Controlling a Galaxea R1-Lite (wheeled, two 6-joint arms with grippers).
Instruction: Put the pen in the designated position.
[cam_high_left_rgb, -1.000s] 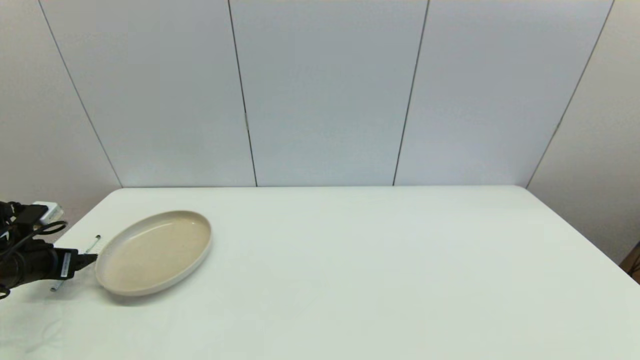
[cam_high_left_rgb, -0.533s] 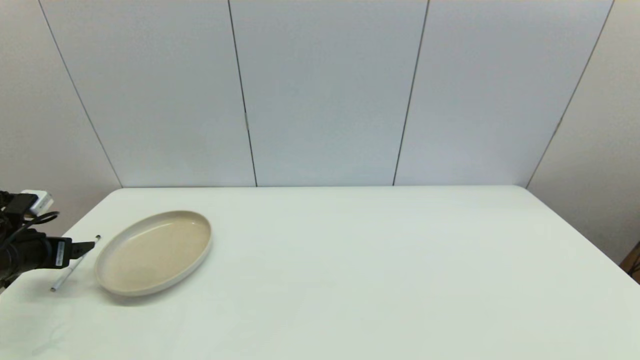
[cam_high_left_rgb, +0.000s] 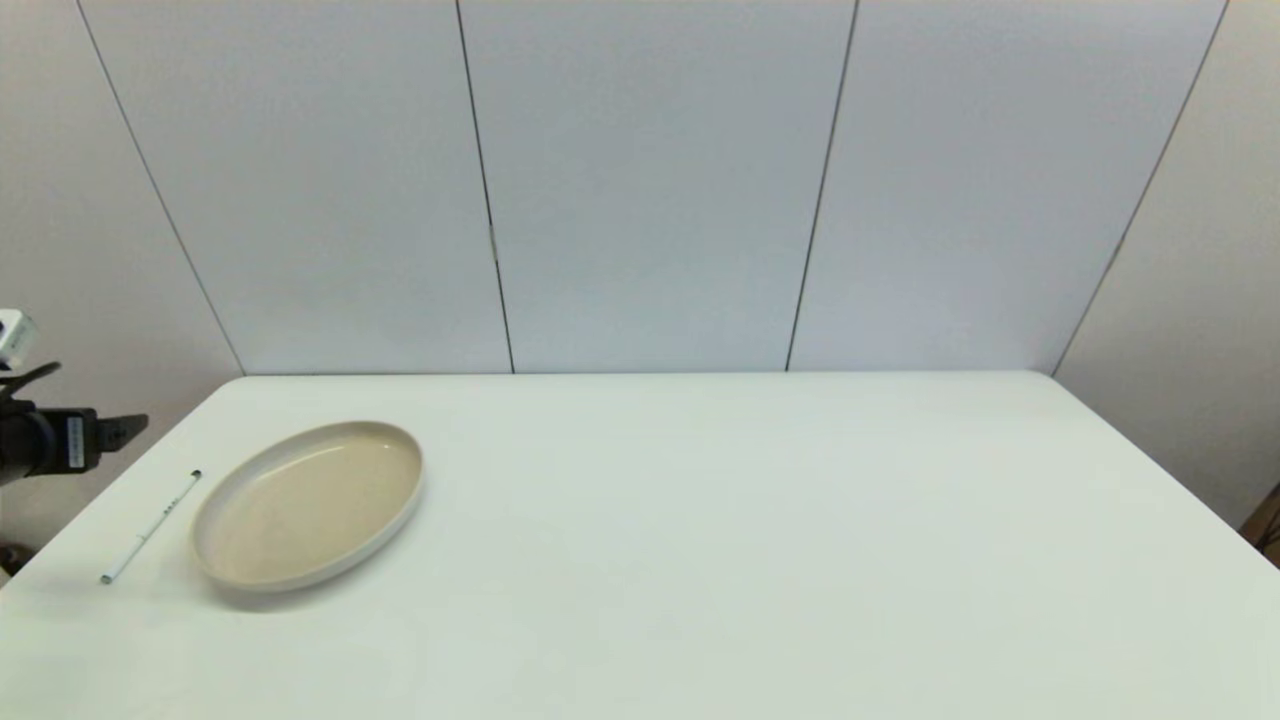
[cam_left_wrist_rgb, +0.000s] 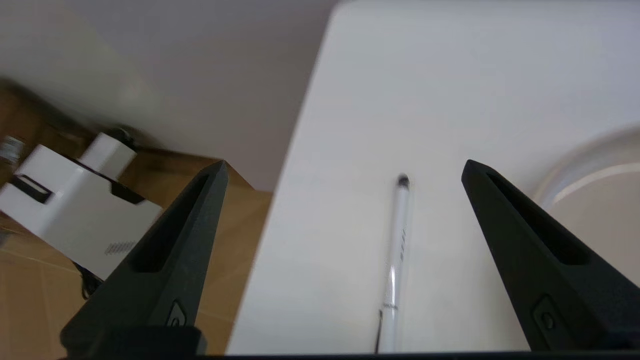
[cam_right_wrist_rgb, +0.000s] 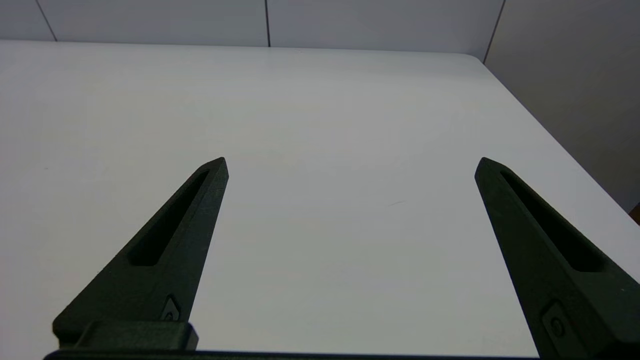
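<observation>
The slim white pen (cam_high_left_rgb: 150, 527) lies flat on bare white tabletop, just left of the beige oval dish (cam_high_left_rgb: 310, 505), its dark tip pointing away from me. No mark on the table shows the designated position. My left gripper (cam_high_left_rgb: 122, 432) hangs open above and left of the pen, near the table's left edge, with nothing in it. In the left wrist view the pen (cam_left_wrist_rgb: 397, 250) lies on the table between the spread fingers of the left gripper (cam_left_wrist_rgb: 345, 167), with the dish rim (cam_left_wrist_rgb: 585, 165) beside it. My right gripper (cam_right_wrist_rgb: 352, 162) is open over bare table and is outside the head view.
The table's left edge (cam_left_wrist_rgb: 280, 200) runs close beside the pen. Beyond it, a white box-shaped device (cam_left_wrist_rgb: 75, 220) sits on a brown floor. Grey wall panels (cam_high_left_rgb: 650, 180) close off the back of the table.
My left gripper has risen off the pen. The pen has stayed where it lay, next to the dish.
</observation>
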